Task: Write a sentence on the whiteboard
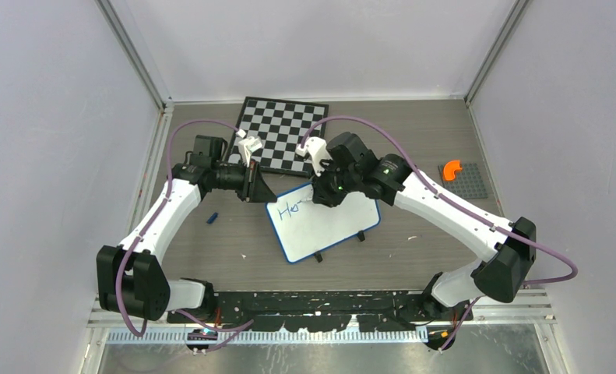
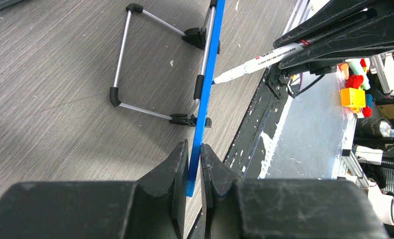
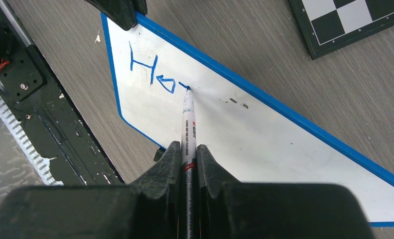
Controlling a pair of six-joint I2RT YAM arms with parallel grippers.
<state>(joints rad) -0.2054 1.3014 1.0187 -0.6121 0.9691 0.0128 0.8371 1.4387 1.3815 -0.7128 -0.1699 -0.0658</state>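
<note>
The whiteboard (image 1: 328, 226) lies at the table's middle, white with a blue rim (image 3: 294, 117). Blue writing (image 3: 152, 72) on it reads "Ho" with a further stroke beginning; it also shows in the top view (image 1: 292, 209). My right gripper (image 3: 189, 149) is shut on a white marker (image 3: 189, 124) whose tip touches the board just right of the "o". My left gripper (image 2: 195, 149) is shut on the board's blue edge (image 2: 207, 84) at its far left corner; in the top view the gripper (image 1: 259, 189) sits at that corner.
A black-and-white chessboard (image 1: 281, 132) lies just behind the whiteboard. A small blue cap (image 1: 212, 218) lies left of it. A grey baseplate (image 1: 466, 181) with an orange piece (image 1: 450, 170) sits at the right. The board's wire stand (image 2: 150, 64) shows underneath it.
</note>
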